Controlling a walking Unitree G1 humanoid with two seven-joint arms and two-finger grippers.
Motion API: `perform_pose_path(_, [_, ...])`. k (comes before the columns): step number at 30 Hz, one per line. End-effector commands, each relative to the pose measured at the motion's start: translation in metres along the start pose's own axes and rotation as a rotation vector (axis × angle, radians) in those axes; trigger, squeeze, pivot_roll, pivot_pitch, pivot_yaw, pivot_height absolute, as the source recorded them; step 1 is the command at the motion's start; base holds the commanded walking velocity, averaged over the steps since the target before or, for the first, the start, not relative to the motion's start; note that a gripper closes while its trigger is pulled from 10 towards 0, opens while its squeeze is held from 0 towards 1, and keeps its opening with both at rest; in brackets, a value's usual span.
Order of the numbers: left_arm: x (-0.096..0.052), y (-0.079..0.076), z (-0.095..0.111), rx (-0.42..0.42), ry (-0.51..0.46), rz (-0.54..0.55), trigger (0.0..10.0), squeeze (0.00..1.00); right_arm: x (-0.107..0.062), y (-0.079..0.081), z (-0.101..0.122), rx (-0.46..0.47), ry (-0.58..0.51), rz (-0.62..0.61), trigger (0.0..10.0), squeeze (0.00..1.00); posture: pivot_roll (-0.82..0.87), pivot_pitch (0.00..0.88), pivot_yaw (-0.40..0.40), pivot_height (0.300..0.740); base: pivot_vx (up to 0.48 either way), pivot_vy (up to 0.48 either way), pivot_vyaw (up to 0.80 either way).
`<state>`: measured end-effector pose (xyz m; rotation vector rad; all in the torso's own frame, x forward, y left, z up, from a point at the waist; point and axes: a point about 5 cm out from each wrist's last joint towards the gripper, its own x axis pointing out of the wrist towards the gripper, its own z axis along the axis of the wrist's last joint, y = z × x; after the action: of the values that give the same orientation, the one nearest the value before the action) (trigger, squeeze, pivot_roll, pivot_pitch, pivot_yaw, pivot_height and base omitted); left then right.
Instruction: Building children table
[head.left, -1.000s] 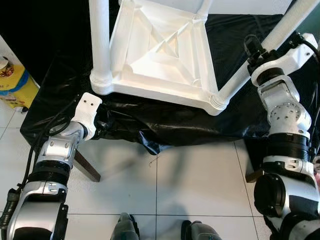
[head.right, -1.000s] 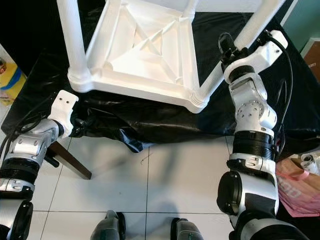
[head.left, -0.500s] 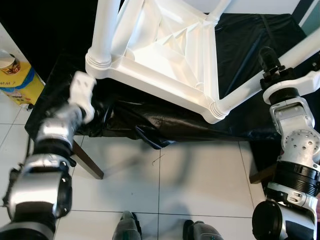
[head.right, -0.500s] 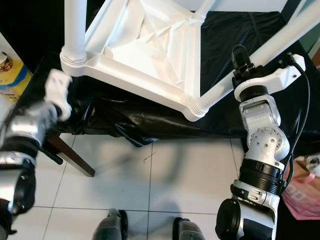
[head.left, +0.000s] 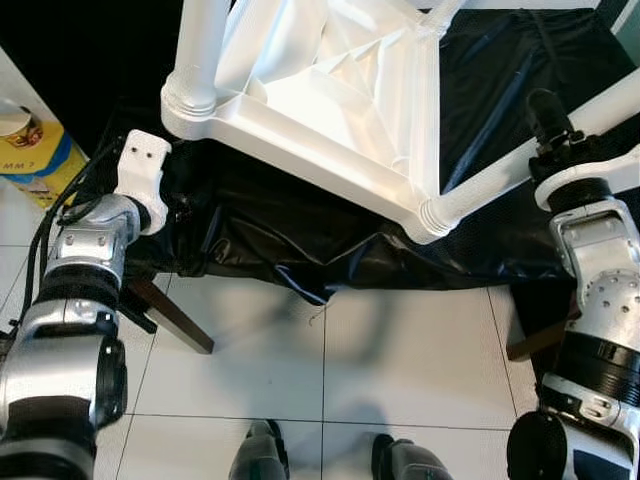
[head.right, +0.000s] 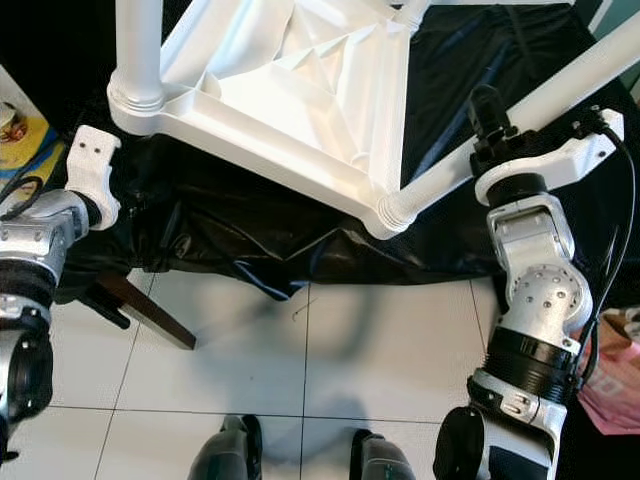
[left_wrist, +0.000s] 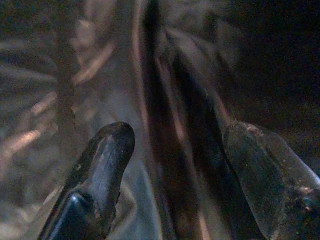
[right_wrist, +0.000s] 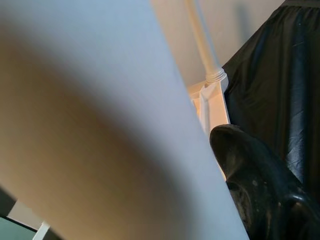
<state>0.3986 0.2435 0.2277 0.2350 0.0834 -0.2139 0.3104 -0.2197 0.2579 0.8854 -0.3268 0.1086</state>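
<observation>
On the counter (head.left: 500, 60) draped in black plastic sheet (head.left: 300, 240), your white children's table (head.left: 330, 90) lies upside down and tipped, its ribbed underside facing you and its legs pointing up and outward, which keeps the leg sockets reachable. Your right pincer (head.right: 487, 118) is clamped on the near right leg (head.right: 520, 115) partway along it, probably to turn the whole table by that leg. Your left pincer (left_wrist: 170, 165) sits below the table's near left corner (head.left: 190, 100), against the sheet at the counter's edge; its fingers (left_wrist: 100, 165) are spread with only crumpled plastic between them, holding nothing. Further left of that corner stands a yellow container (head.left: 30, 150) on the tiled floor (head.left: 380, 360).
</observation>
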Motion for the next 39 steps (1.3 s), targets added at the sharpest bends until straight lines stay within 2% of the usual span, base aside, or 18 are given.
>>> perform_pose_path(1, [0.006, 0.001, 0.011, -0.068, -0.071, 0.147, 10.0, 0.0, -0.011, -0.023, -0.031, 0.157, 0.12, -0.091, 10.0, 0.0, -0.02, 0.224, 0.035, 0.74, 0.0, 0.0, 0.0])
perform_pose_path(3, [0.016, -0.01, 0.03, -0.185, -0.157, 0.188, 10.0, 0.0, -0.016, -0.024, -0.038, 0.24, 0.142, -0.082, 10.0, 0.0, -0.02, 0.222, 0.031, 0.74, 0.0, 0.0, 0.0])
perform_pose_path(5, [0.017, -0.013, 0.033, -0.217, -0.177, 0.185, 10.0, 0.0, -0.017, -0.025, -0.04, 0.252, 0.148, -0.08, 10.0, 0.0, -0.02, 0.222, 0.031, 0.74, 0.0, 0.0, 0.0])
perform_pose_path(6, [0.022, -0.021, 0.041, -0.294, -0.211, 0.188, 10.0, 0.0, -0.019, -0.025, -0.047, 0.276, 0.177, -0.071, 10.0, 0.0, -0.02, 0.22, 0.028, 0.74, 0.0, 0.0, 0.0])
perform_pose_path(8, [0.023, -0.022, 0.042, -0.306, -0.215, 0.189, 10.0, 0.0, -0.02, -0.024, -0.048, 0.28, 0.183, -0.07, 10.0, 0.0, -0.02, 0.22, 0.028, 0.74, 0.0, 0.0, 0.0])
perform_pose_path(9, [0.029, -0.036, 0.055, -0.366, -0.246, 0.163, 10.0, 0.0, -0.022, -0.026, -0.055, 0.303, 0.21, -0.068, 10.0, 0.0, -0.02, 0.217, 0.023, 0.74, 0.0, 0.0, 0.0])
perform_pose_path(14, [0.04, -0.068, 0.092, -0.517, -0.351, 0.054, 10.0, 0.0, -0.027, -0.036, -0.069, 0.367, 0.263, -0.101, 10.0, 0.0, -0.02, 0.211, 0.02, 0.74, 0.0, 0.0, 0.0])
perform_pose_path(16, [0.041, -0.073, 0.099, -0.539, -0.368, 0.043, 10.0, 0.0, -0.027, -0.039, -0.071, 0.375, 0.267, -0.112, 10.0, 0.0, -0.02, 0.211, 0.02, 0.74, 0.0, 0.0, 0.0])
perform_pose_path(18, [0.042, -0.095, 0.13, -0.582, -0.451, -0.024, 10.0, 0.0, -0.031, -0.055, -0.079, 0.422, 0.256, -0.164, 10.0, 0.0, -0.02, 0.207, 0.027, 0.74, 0.0, 0.0, 0.0])
perform_pose_path(21, [0.041, -0.109, 0.148, -0.588, -0.495, -0.071, 10.0, 0.0, -0.033, -0.066, -0.084, 0.432, 0.24, -0.199, 10.0, 0.0, -0.02, 0.207, 0.027, 0.74, 0.0, 0.0, 0.0])
perform_pose_path(23, [0.039, -0.127, 0.166, -0.539, -0.536, -0.129, 10.0, 0.0, -0.038, -0.078, -0.089, 0.355, 0.194, -0.294, 10.0, 0.0, -0.02, 0.212, 0.034, 0.74, 0.0, 0.0, 0.0])
perform_pose_path(31, [0.031, -0.146, 0.192, -0.495, -0.624, -0.215, 10.0, 0.0, -0.055, -0.08, -0.091, 0.383, 0.12, -0.366, 10.0, 0.0, -0.02, 0.223, 0.045, 0.74, 0.0, 0.0, 0.0])
perform_pose_path(32, [0.03, -0.148, 0.195, -0.488, -0.635, -0.223, 10.0, 0.0, -0.059, -0.082, -0.09, 0.365, 0.106, -0.378, 10.0, 0.71, -0.02, 0.223, 0.045, 0.74, 0.0, 0.0, 0.0])
perform_pose_path(33, [0.03, -0.148, 0.195, -0.488, -0.635, -0.223, 10.0, 0.0, -0.059, -0.082, -0.09, 0.365, 0.106, -0.378, 10.0, 0.71, -0.02, 0.223, 0.045, 0.74, 0.0, 0.0, 0.0])
perform_pose_path(34, [0.03, -0.15, 0.198, -0.486, -0.643, -0.235, 10.0, 0.0, -0.067, -0.083, -0.089, 0.358, 0.086, -0.391, 10.0, 1.0, -0.02, 0.228, 0.049, 0.74, 0.0, 0.0, 0.0])
perform_pose_path(35, [0.03, -0.15, 0.198, -0.486, -0.643, -0.235, 10.0, 0.0, -0.067, -0.083, -0.089, 0.358, 0.086, -0.391, 10.0, 1.0, -0.02, 0.228, 0.049, 0.74, 0.0, 0.0, 0.0])
perform_pose_path(38, [0.027, -0.156, 0.206, -0.45, -0.669, -0.254, 10.0, 0.0, -0.099, -0.081, -0.084, 0.256, 0.006, -0.473, 10.0, 1.0, -0.02, 0.235, 0.057, 0.74, 0.0, 0.0, 0.0])
perform_pose_path(39, [0.026, -0.157, 0.207, -0.432, -0.675, -0.256, 10.0, 0.0, -0.109, -0.08, -0.084, 0.213, -0.001, -0.511, 10.0, 0.0, -0.02, 0.237, 0.062, 0.74, 0.0, 0.0, 0.0])
